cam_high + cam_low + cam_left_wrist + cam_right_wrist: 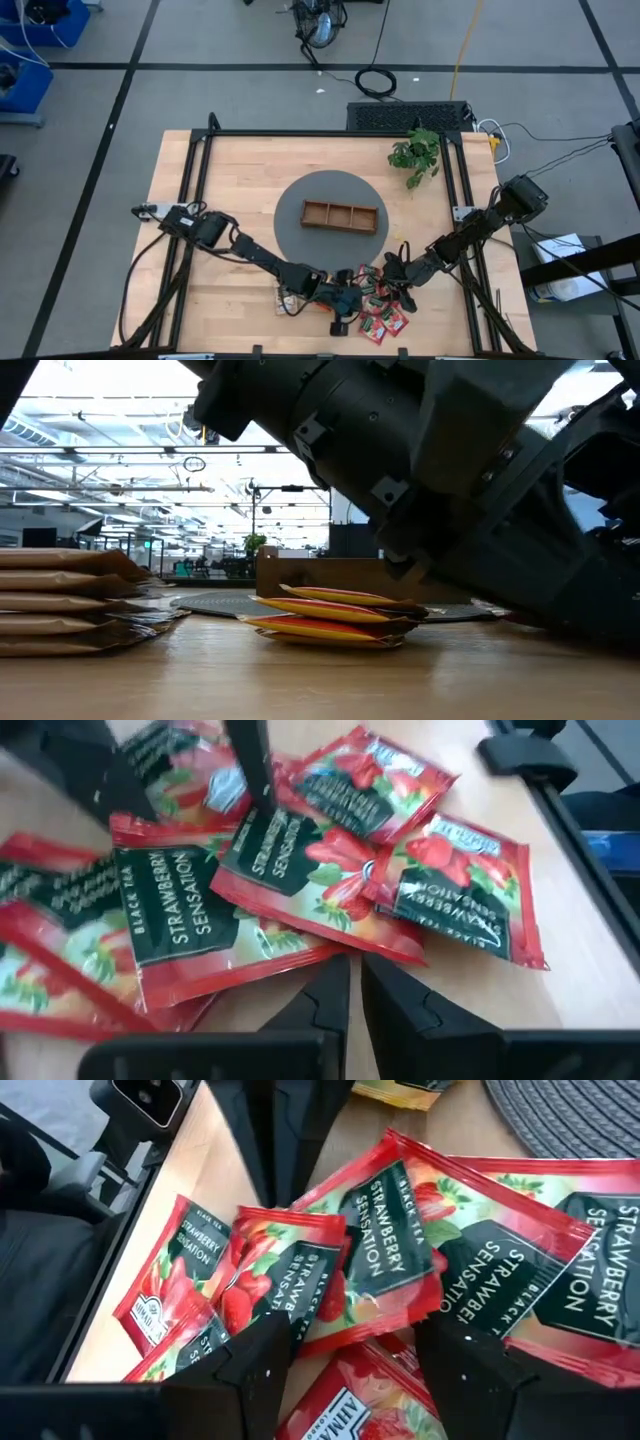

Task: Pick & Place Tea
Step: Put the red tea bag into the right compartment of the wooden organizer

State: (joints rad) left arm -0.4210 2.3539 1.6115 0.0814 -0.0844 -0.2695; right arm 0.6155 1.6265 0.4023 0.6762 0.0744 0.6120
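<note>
Right wrist view: red strawberry tea sachets (390,1265) lie overlapped on the desk (240,180); right gripper (355,1355) fingers are spread, left gripper (355,990) fingers clenched empty. One exposed sachet edge should be singled out.

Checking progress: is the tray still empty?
Empty. From above, all three compartments of the tray show bare wood; the red sachets lie in a pile on the table, none in it.
</note>
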